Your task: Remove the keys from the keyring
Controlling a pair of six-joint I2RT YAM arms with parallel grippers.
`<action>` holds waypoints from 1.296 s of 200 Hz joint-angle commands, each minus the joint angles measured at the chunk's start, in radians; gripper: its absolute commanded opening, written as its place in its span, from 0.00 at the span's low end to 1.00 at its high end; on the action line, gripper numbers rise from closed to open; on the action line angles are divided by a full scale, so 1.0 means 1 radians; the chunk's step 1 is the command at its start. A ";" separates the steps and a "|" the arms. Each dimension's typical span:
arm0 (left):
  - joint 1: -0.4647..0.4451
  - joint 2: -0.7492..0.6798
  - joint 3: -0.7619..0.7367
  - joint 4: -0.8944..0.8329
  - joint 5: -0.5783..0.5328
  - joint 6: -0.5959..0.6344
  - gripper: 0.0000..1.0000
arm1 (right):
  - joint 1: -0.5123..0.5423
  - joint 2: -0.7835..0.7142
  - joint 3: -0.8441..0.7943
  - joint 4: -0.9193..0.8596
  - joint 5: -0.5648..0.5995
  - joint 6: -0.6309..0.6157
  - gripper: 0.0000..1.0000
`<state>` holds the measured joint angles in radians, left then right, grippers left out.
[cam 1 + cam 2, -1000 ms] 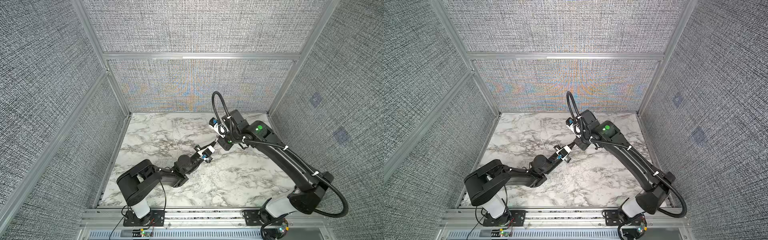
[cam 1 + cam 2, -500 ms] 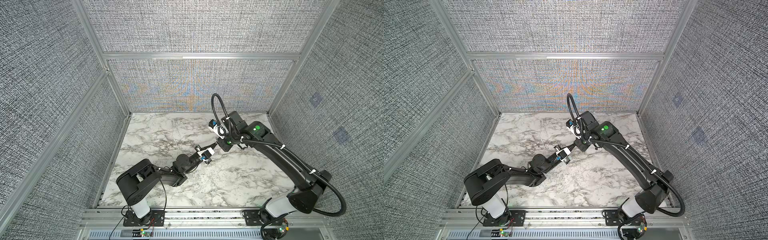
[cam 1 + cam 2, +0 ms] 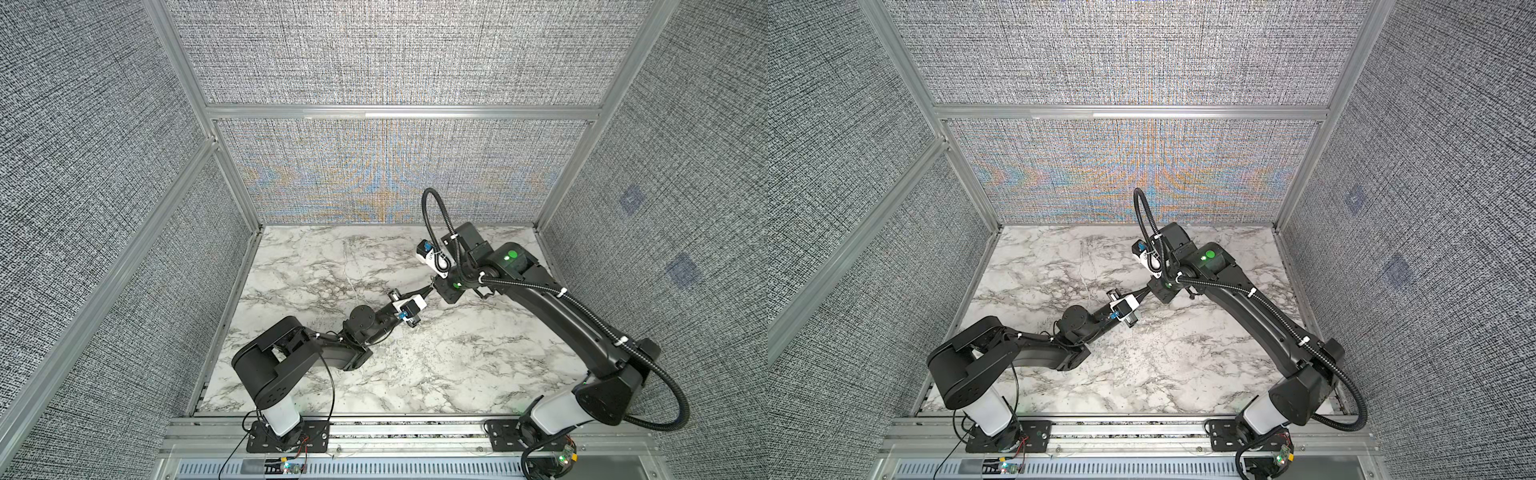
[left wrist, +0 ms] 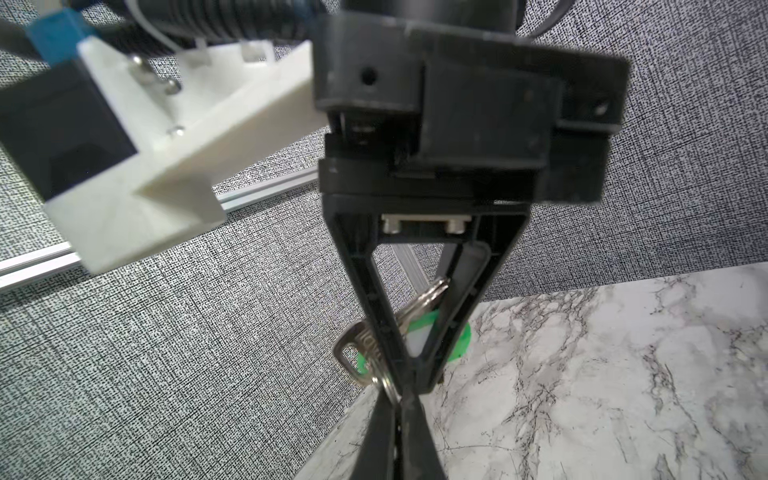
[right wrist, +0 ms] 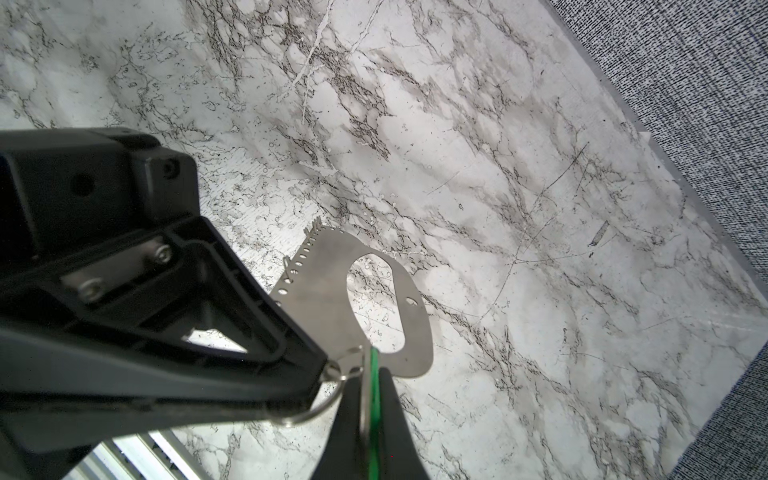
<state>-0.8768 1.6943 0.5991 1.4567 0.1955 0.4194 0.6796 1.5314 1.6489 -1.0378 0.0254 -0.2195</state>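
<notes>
1. Gripping the keys (image 5: 365, 399) edge-on, the right claw (image 5: 368, 376) is clamped; the left claw (image 5: 322, 372) pinches the small wire ring (image 5: 309, 413), keyring (image 5: 320, 282) dangling above the surface (image 5: 540, 208).
2. Unthreading step, I judge: next, a key must be worked round the ring's coil.

The keys (image 4: 422, 305) are thin and silver, one with a green tag (image 4: 461, 345). They sit edge-on, pinched in the right pincer (image 5: 369, 381). The keyring (image 5: 326, 289), a flat grey loop with one bumpy edge, sticks out just past the left pincer (image 5: 321, 374), which nips a thin wire ring (image 5: 305, 415).
</notes>
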 commanded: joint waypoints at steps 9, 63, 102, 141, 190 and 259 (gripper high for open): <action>0.018 0.005 -0.011 0.146 0.075 -0.029 0.00 | -0.002 0.012 0.008 -0.061 -0.027 0.015 0.00; 0.048 0.009 0.005 0.103 0.189 -0.050 0.00 | -0.003 0.020 0.053 -0.101 -0.023 0.017 0.00; 0.053 0.006 -0.001 0.078 0.200 -0.044 0.00 | -0.004 0.014 0.070 -0.112 0.004 0.009 0.00; 0.058 0.009 -0.001 0.073 0.209 -0.047 0.00 | -0.026 0.011 0.068 -0.126 0.014 -0.005 0.00; 0.063 0.019 0.001 0.056 0.220 -0.048 0.00 | -0.025 0.002 0.100 -0.125 0.017 -0.006 0.00; 0.065 0.039 0.024 0.035 0.204 -0.051 0.08 | -0.026 0.017 0.147 -0.117 -0.010 -0.003 0.00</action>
<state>-0.8131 1.7214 0.6163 1.4933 0.3981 0.3809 0.6556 1.5425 1.7748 -1.1713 -0.0048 -0.2245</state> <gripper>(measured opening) 0.067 0.065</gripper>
